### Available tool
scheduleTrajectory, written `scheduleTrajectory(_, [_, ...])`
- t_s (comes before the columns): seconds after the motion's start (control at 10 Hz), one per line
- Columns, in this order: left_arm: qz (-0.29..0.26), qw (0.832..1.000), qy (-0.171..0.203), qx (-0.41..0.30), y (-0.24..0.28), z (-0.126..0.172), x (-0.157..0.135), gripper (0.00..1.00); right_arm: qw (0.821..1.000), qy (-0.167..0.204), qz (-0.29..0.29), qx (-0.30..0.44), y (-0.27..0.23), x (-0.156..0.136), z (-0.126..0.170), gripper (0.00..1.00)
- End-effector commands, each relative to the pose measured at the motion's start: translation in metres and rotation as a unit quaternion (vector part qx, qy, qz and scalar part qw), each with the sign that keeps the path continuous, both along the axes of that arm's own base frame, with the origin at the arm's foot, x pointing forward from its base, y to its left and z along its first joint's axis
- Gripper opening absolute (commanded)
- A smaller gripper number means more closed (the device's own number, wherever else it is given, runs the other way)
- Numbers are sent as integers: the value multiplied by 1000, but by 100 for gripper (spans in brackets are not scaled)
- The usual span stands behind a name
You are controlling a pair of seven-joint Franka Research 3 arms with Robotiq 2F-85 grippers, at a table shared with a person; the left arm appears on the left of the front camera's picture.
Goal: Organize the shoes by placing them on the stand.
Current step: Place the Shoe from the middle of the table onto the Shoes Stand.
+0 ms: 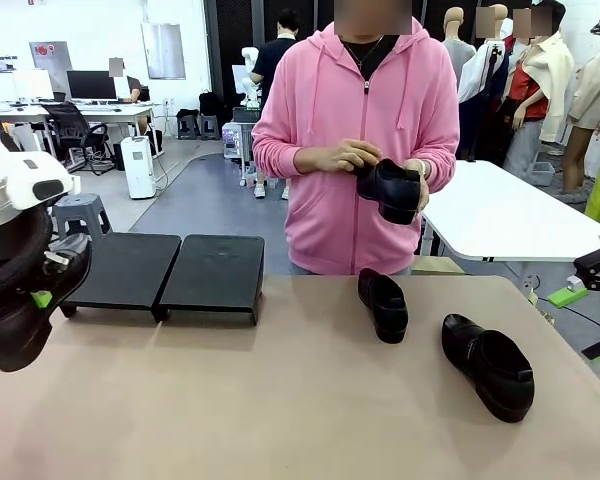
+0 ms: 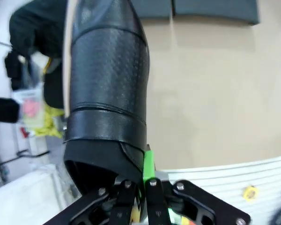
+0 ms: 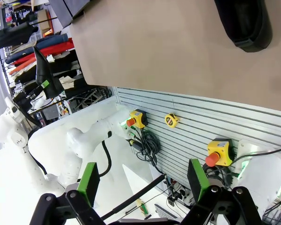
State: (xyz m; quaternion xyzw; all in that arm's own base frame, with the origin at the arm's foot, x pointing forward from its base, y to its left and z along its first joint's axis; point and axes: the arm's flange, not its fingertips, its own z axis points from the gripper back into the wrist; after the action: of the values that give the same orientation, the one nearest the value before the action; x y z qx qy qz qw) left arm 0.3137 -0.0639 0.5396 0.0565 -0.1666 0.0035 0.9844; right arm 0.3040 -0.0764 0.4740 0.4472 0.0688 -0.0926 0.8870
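Stand (image 1: 210,275) bare; left gripper (image 2: 143,173) clamped on shoe (image 2: 107,84), right gripper (image 3: 143,180) wide, empty; two shoes (image 1: 383,303) on worktop (image 1: 280,400), fourth shoe (image 1: 390,190) with person (image 1: 355,100)

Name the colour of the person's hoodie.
Pink hoodie; the front view shows it best.

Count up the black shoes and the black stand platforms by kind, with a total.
Black glossy leather slip-on shoes: 4 (one in the left gripper, one in the person's hands, two on the tan table)
Matte-black flat rectangular stand platforms: 2
Total: 6
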Motion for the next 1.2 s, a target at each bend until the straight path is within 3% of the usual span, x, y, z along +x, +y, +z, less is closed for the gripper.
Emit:
scheduleTrajectory(0.0, [-19,1000,22,6,25,4,73,0,1000,-9,5,13,-1,2,4,100])
scheduleTrajectory(0.1, [-94,996,0,0,29,6,115,0,1000,-9,5,13,-1,2,4,100])
scheduleTrajectory(0.2, [-118,992,-35,-3,30,3,161,0,1000,-9,5,13,-1,2,4,100])
scheduleTrajectory(0.3, [-103,993,-49,6,29,-8,208,0,1000,-9,5,13,-1,2,4,100])
scheduleTrajectory(0.5, [-67,996,-45,48,33,-30,269,0,1000,-9,5,13,-1,2,4,100])
scheduleTrajectory(0.7, [-61,997,-39,31,31,-48,292,0,1000,-9,5,13,-1,2,4,100])
scheduleTrajectory(1.1, [-11,996,-49,69,40,-69,305,0,1000,-9,5,13,-1,2,4,100])
